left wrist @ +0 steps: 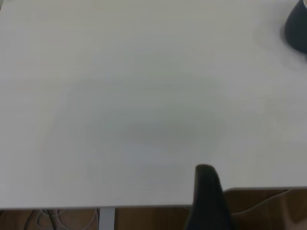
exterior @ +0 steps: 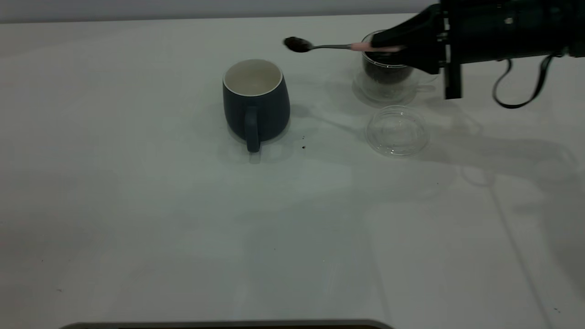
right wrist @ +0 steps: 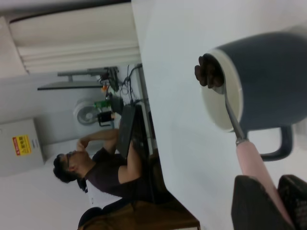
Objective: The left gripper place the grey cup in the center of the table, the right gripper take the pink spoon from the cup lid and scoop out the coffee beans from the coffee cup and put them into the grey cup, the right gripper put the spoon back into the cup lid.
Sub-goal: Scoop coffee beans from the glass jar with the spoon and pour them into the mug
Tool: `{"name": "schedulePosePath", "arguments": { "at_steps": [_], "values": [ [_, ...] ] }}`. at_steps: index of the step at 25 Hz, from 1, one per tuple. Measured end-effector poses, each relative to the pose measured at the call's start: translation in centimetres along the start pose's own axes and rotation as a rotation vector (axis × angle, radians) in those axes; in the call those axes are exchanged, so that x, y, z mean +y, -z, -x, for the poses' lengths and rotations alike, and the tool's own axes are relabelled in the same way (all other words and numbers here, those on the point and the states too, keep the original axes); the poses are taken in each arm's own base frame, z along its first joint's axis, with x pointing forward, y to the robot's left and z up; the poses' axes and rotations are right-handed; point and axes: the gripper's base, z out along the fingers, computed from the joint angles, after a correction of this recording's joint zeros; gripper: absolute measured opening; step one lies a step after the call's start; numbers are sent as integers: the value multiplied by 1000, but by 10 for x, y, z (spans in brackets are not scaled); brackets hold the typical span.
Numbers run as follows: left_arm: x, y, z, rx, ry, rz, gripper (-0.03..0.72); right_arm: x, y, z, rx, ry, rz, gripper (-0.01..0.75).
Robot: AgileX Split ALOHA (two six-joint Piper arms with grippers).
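Note:
The grey cup (exterior: pixel 256 103) stands upright mid-table with its white inside showing and its handle toward the camera. It also shows in the right wrist view (right wrist: pixel 273 81) and at the edge of the left wrist view (left wrist: pixel 297 28). My right gripper (exterior: pixel 388 45) is shut on the pink spoon (exterior: pixel 361 46) and holds it level above the table. The spoon's bowl (exterior: pixel 297 44) carries coffee beans (right wrist: pixel 208 72), just right of the cup's rim. The clear coffee cup (exterior: pixel 386 75) with beans stands under the gripper. The clear cup lid (exterior: pixel 396 130) lies in front, with no spoon in it. Only one finger (left wrist: pixel 207 191) of the left gripper shows, by the table edge.
A stray bean (exterior: pixel 303 147) lies on the table right of the grey cup. A seated person (right wrist: pixel 96 167) is beyond the table's edge in the right wrist view. A dark strip (exterior: pixel 228 325) runs along the front edge.

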Motion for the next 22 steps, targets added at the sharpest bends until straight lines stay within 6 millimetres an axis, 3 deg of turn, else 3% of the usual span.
{"name": "schedulePosePath", "arguments": {
  "at_steps": [10, 22],
  "values": [
    [0, 0, 0, 0, -1, 0, 565, 10, -41, -26, 73, 63, -31, 110],
    [0, 0, 0, 0, -1, 0, 565, -1, -44, -21, 30, 367, -161, 110]
  ]
}}
